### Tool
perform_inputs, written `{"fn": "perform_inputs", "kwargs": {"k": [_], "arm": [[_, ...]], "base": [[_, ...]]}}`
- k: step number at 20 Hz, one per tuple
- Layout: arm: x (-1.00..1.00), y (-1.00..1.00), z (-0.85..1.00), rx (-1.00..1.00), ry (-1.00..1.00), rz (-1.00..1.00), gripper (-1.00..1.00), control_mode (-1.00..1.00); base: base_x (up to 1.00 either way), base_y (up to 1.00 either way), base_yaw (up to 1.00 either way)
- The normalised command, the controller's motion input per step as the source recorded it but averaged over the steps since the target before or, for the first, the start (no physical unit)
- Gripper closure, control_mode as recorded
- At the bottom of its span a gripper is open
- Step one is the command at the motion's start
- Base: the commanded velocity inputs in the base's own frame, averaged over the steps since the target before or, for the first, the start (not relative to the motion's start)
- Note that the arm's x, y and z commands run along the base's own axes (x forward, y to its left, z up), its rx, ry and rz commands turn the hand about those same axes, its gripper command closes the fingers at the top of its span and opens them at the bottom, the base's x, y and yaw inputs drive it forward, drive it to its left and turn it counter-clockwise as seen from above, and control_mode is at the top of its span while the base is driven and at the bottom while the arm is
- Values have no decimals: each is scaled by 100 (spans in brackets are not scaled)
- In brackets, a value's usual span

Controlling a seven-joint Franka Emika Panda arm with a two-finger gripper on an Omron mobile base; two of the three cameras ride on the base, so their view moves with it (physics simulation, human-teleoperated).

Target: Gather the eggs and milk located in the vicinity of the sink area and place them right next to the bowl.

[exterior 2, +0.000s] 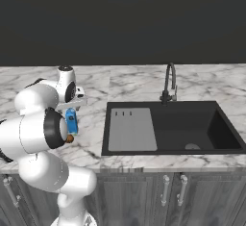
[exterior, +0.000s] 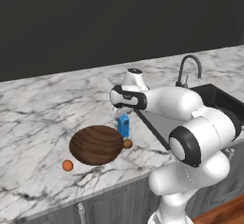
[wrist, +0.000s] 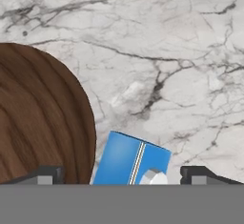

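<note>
In the left base view, the bowl point(exterior: 96, 145) sits on the marble counter point(exterior: 43, 108) with its grain streaks facing up. The milk point(exterior: 124, 125) stands upright just beside the bowl's right rim, and one egg point(exterior: 127, 144) lies at the foot of the carton, touching or nearly touching the bowl. A second egg point(exterior: 67, 165) rests on the counter just off the bowl's lower left edge. The gripper point(exterior: 123, 111) hangs directly over the carton's top; from here its fingers are small and partly hidden, so their spread is hard to read. The sink point(exterior: 217, 99) and its faucet point(exterior: 188, 69) lie to the right, behind the arm.

In the right base view, the milk point(exterior 2: 71, 120) stands beside the arm's elbow, with the brown egg point(exterior 2: 70, 138) just below it. The sink point(exterior 2: 173, 126) is well apart to the right, its faucet point(exterior 2: 169, 81) at the back rim.

In the hand view, the two fingertips point(wrist: 45, 175) stand far apart at the bottom edge, one at each side of the carton and clear of it, so the jaws are wide and hold nothing. The milk point(wrist: 126, 158) shows its blue top between them, and the bowl point(wrist: 40, 118) curves just beside it on the left.
</note>
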Motion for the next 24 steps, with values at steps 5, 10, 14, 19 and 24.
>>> {"fn": "perform_inputs", "kwargs": {"k": [5, 10, 14, 19, 24], "arm": [[-3, 0, 27, 0, 2, 0, -100, -100], [-11, 2, 57, 0, 0, -1, -100, -100], [-59, 0, 35, 0, 0, -6, -100, -100], [-73, 0, 1, 0, 9, -12, -100, -100], [-63, 0, 0, 0, 22, -19, -100, -100]], "base": [[0, 0, 0], [0, 0, 0], [0, 0, 0], [0, 0, 0], [0, 0, 0]]}}
